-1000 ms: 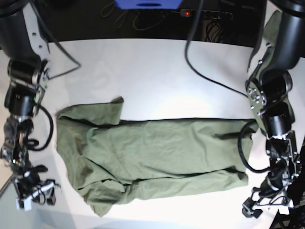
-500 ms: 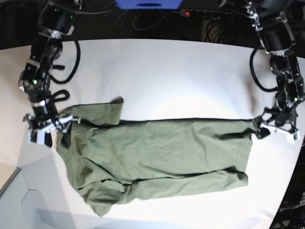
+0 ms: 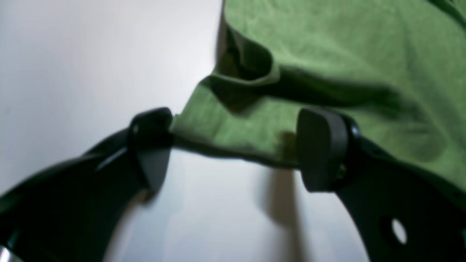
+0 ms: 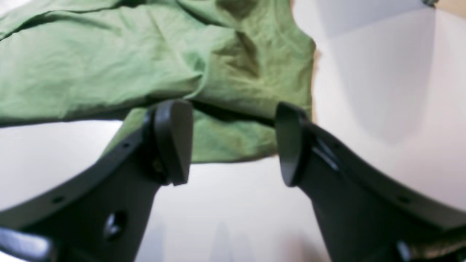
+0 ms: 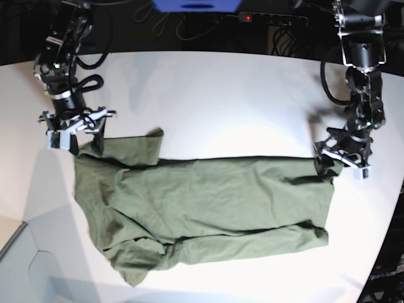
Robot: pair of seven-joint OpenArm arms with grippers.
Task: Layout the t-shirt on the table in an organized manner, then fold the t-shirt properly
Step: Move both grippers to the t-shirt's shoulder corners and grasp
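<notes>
Moved since half a second ago: both arms have shifted toward the far edge of the surface (image 5: 208,95); the right pincer (image 5: 71,136) now stands at the shirt's far corner on the base view's left, and the left pincer (image 5: 341,161) has come in onto the far corner on that view's right. The cloth itself looks unchanged.

T-shirt: the olive-green t-shirt (image 5: 208,202) lies lengthwise across the middle of the surface, wrinkled, with one sleeve flipped toward the far edge and a bunched fold near the near-left corner.

Left pincer: jaws apart, a folded hem corner lying between the fingers (image 3: 320,149); not closed on it.

Right pincer: jaws apart, straddling a shirt corner, fingers (image 4: 174,140) well above the cloth.

Risk: closing on the cloth may catch only the top layer, or several layers at once, since the cloth is doubled at both corners. Uneven pulls would probably skew the shirt or deepen the creases.

Risk, near side: the bunched fold stays out of reach of both pincers and would likely drag along.

Surroundings: dark cables (image 5: 189,25) and a power strip (image 5: 271,19) lie beyond the far edge, well apart from the shirt.

In the way: nothing else rests on the surface near the shirt.
</notes>
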